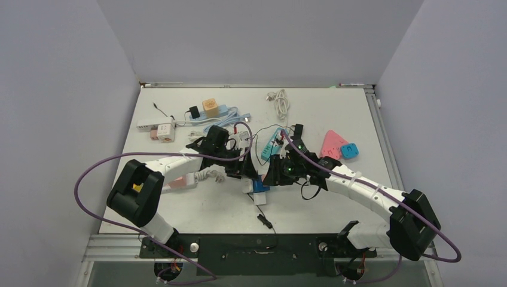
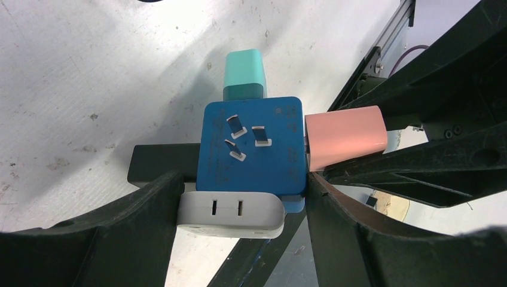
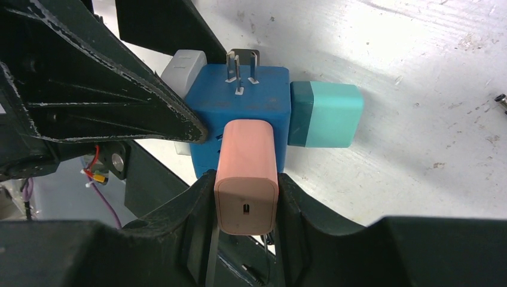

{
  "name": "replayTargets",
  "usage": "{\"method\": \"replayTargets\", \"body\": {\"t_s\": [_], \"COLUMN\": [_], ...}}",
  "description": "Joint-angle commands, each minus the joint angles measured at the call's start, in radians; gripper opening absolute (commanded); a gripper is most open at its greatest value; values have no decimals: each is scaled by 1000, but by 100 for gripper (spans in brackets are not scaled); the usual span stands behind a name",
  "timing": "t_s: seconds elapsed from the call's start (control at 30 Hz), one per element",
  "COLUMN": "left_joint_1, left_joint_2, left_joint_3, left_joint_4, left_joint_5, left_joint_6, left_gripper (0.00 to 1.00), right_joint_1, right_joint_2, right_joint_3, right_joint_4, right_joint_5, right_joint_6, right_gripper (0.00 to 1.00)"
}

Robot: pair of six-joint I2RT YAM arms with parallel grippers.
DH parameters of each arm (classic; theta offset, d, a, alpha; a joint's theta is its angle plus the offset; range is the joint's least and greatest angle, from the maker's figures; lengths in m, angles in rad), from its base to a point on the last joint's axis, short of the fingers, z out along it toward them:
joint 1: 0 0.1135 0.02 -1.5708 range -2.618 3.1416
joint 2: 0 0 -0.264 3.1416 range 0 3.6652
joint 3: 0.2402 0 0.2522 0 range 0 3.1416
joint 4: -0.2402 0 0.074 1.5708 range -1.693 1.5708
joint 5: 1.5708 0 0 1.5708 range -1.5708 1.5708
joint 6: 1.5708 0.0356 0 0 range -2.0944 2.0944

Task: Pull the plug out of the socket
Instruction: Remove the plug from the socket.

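A blue cube socket (image 2: 251, 149) carries four plugs: a teal one (image 2: 245, 75), a pink one (image 2: 345, 136), a white one (image 2: 232, 212) and a black one. Its metal prongs point up. My left gripper (image 2: 242, 192) is shut across the cube and the white plug, holding them above the table. My right gripper (image 3: 246, 179) is shut on the pink plug (image 3: 246, 173), which is still seated in the cube (image 3: 239, 107). In the top view both grippers meet at the cube (image 1: 259, 185) at mid-table.
At the back lie a teal power strip (image 1: 270, 143), a pink triangular piece (image 1: 330, 143), a small blue device (image 1: 349, 150), a coiled white cable (image 1: 281, 101), an orange cube (image 1: 210, 106) and a white strip (image 1: 146, 124). A black connector (image 1: 263, 218) lies near the front.
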Motion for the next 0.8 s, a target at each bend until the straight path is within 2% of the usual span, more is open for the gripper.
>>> {"method": "replayTargets", "body": {"t_s": [0.0,0.43,0.77], "left_joint_1": [-12,-12,-9], "left_joint_2": [17,37,46], "left_joint_3": [28,40,43], "left_joint_4": [27,-10,-20], "left_joint_5": [-72,-103,-117], "left_joint_6": [15,24,24], "left_gripper": [0,0,0], "right_joint_1": [-12,9,121], "right_joint_2": [-89,-75,-10], "right_joint_3": [33,89,198], "right_joint_4": [258,100,-50], "right_joint_5": [-170,16,260], "right_joint_6": [55,57,45], "right_gripper": [5,5,5]}}
